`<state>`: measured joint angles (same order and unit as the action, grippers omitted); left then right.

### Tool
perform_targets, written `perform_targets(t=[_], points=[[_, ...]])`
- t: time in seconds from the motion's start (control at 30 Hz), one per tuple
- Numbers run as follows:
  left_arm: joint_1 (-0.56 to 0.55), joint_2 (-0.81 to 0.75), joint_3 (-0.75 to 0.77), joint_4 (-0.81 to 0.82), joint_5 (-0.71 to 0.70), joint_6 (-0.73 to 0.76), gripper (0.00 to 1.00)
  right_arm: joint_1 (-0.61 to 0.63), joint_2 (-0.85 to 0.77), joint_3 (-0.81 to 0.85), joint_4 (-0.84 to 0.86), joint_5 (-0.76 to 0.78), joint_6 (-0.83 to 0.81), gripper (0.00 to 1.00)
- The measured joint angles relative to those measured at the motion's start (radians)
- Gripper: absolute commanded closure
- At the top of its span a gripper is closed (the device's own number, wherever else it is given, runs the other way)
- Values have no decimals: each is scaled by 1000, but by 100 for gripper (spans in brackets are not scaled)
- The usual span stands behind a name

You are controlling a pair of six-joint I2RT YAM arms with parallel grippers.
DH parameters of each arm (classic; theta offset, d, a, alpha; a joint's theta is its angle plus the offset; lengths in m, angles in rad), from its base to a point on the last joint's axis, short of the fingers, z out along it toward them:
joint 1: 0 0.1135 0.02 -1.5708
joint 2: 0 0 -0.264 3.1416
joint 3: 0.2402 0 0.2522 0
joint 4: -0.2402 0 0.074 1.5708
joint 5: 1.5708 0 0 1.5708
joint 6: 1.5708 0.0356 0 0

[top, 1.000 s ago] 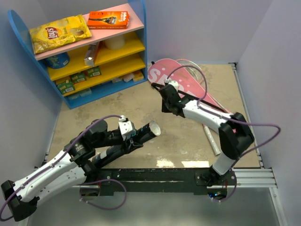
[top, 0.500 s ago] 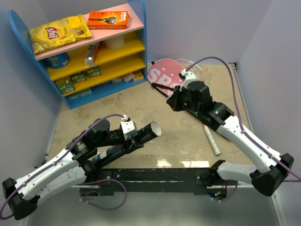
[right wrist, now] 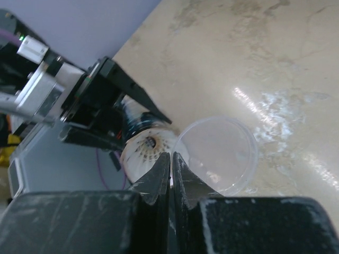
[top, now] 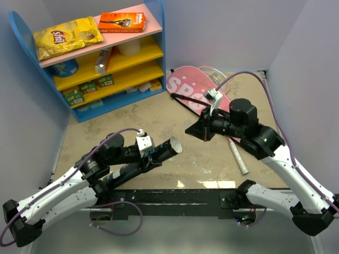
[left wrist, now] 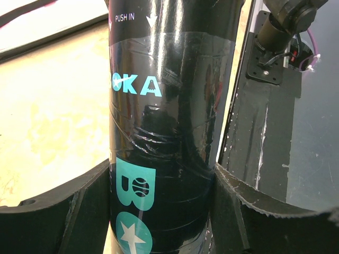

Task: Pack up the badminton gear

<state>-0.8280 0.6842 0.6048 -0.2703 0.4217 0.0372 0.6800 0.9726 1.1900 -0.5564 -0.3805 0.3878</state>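
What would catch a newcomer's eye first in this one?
The left claw grips a black tube in the foreground, its open end showing a white shuttlecock inside. The right claw, facing it, pinches a clear lid close to that opening. Behind lies a pink racket cover.

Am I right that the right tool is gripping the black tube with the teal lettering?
Not quite: it is the left tool that grips the black tube with the teal lettering, as the left wrist view shows.
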Motion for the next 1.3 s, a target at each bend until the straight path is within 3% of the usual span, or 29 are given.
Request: perform_targets(t=[0.17, 0.47, 1.03, 1.3], points=[[0, -2, 0, 1, 21, 0, 100, 34, -10, -39, 12, -108, 8, 93], [0, -31, 0, 2, 33, 0, 100, 194, 9, -48, 61, -115, 42, 93], [0, -67, 0, 7, 73, 0, 100, 227, 10, -84, 150, -130, 90, 93], [0, -81, 0, -3, 83, 0, 100, 238, 6, -118, 214, -140, 118, 82]])
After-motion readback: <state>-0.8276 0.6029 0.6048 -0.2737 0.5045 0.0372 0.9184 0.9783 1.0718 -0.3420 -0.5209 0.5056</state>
